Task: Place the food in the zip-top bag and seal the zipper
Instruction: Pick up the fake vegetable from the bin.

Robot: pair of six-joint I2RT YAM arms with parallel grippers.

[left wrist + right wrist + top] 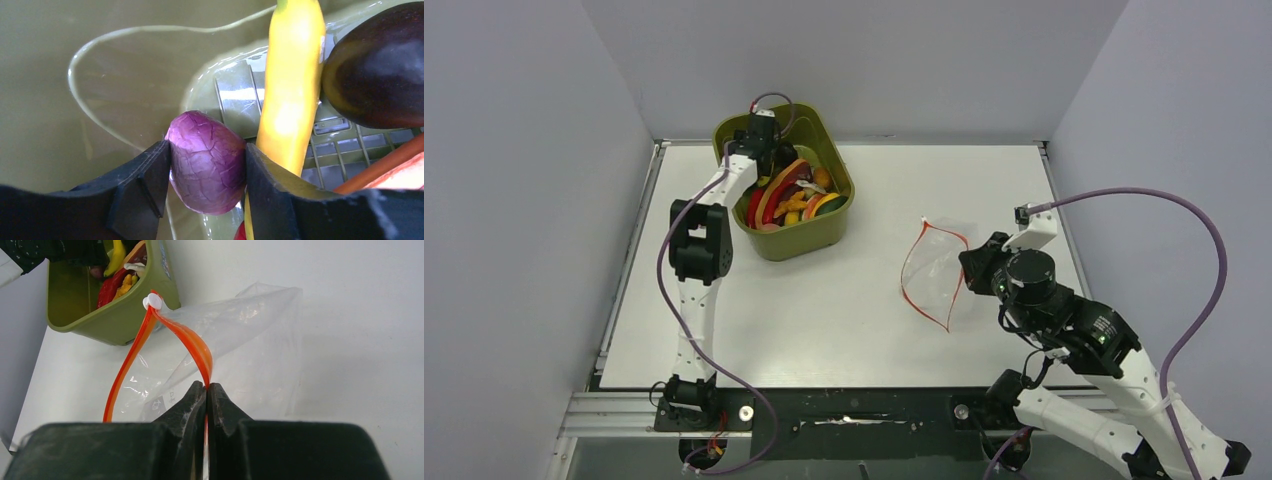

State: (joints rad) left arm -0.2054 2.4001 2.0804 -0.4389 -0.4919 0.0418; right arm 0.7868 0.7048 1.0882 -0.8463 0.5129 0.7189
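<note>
Purple food [207, 170] is pinched in the bin [804, 242] by the left gripper [206, 152]; right of it, the empty, open zip-top bag [250, 350] is clamped by the right gripper [206, 390].

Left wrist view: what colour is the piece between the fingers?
The piece is purple, finely crackled; left wrist view shows it best.

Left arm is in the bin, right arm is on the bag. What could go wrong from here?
1. The purple piece is rounded and smooth between the left tool's fingers, so it may slip out on lifting.
2. The right tool pinches only one lip of the zipper, so the floppy bag's mouth gapes narrowly and the drop may miss it.
</note>
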